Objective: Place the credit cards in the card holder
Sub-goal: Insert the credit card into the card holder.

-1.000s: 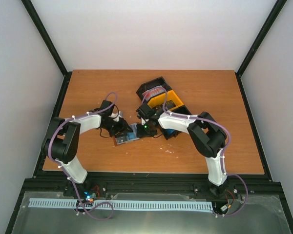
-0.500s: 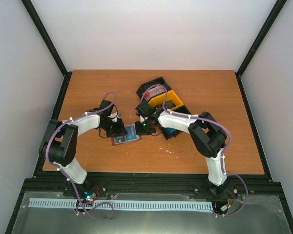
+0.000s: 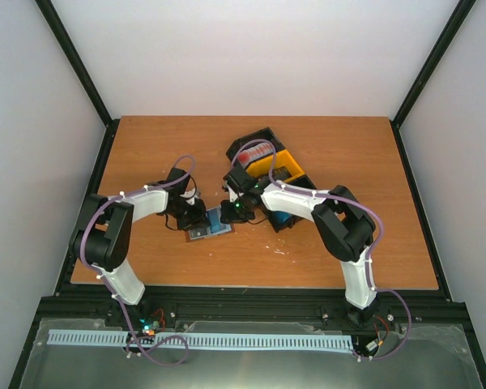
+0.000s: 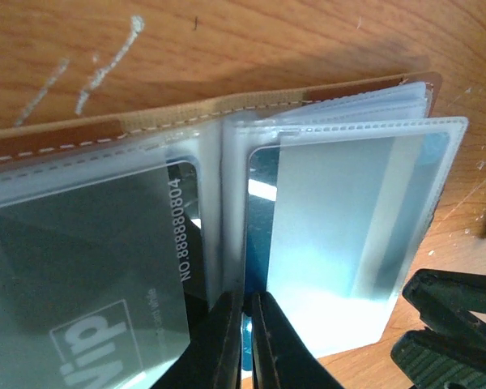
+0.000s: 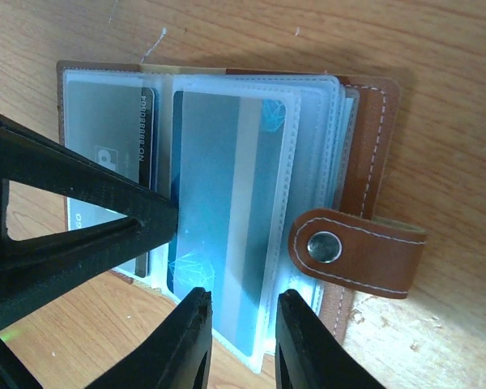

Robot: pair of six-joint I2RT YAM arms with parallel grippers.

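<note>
**Overhead:** orange-brown wooden table [image 3: 146, 146], white scuffs near centre, black frame, white walls [image 3: 251, 57] (three sides). Card holder [image 3: 213, 223] lies open, centre-left, between left gripper [image 3: 196, 217] and right gripper [image 3: 231, 212]. Black bin [image 3: 245, 146] with credit cards [image 3: 257, 151] and yellow bin [image 3: 285, 162] to its upper right.

**Left wrist:** jaws pinched almost together at the holder's centre fold, bottom centre.

**Right wrist:** jaws partly apart over the lower edge of a sleeve holding a blue card [image 5: 219, 203].

**Change:** right wrist has edged left since a second ago; holder hardly moved

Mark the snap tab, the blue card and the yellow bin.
snap tab [image 5: 377, 255], right wrist view, leather beside stud
blue card [image 5: 223, 211], right wrist view, middle of face
yellow bin [image 3: 267, 164], top view, yellow wall
</note>
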